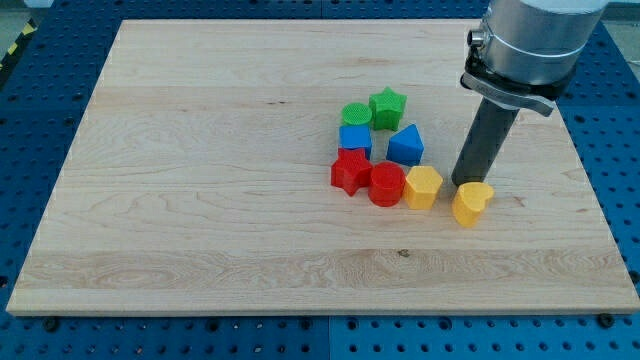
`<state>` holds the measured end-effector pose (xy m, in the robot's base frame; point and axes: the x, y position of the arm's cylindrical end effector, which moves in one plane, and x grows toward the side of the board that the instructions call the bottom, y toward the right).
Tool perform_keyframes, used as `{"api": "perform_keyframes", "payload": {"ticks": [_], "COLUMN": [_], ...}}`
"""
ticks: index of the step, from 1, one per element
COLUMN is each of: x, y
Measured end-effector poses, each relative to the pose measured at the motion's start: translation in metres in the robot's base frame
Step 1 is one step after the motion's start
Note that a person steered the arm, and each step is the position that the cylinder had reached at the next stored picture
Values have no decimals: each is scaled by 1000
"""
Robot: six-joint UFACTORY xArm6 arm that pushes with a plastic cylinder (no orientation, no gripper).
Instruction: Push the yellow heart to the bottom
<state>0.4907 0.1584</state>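
The yellow heart [471, 202] lies on the wooden board [200, 200], right of the cluster and a little below it. My tip [467, 182] stands just above the heart, touching or nearly touching its upper edge. The yellow hexagon [423, 187] sits to the heart's left, apart from it.
A cluster lies left of the tip: a green star [387, 107], a green round block [355, 115], a blue cube [354, 139], a blue triangular block [405, 145], a red star [350, 171] and a red cylinder [386, 184]. The board's right edge [585, 180] is near.
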Motion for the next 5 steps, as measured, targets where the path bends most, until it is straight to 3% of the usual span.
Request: {"api": "perform_keyframes", "payload": {"ticks": [5], "x": [59], "y": [-18]}}
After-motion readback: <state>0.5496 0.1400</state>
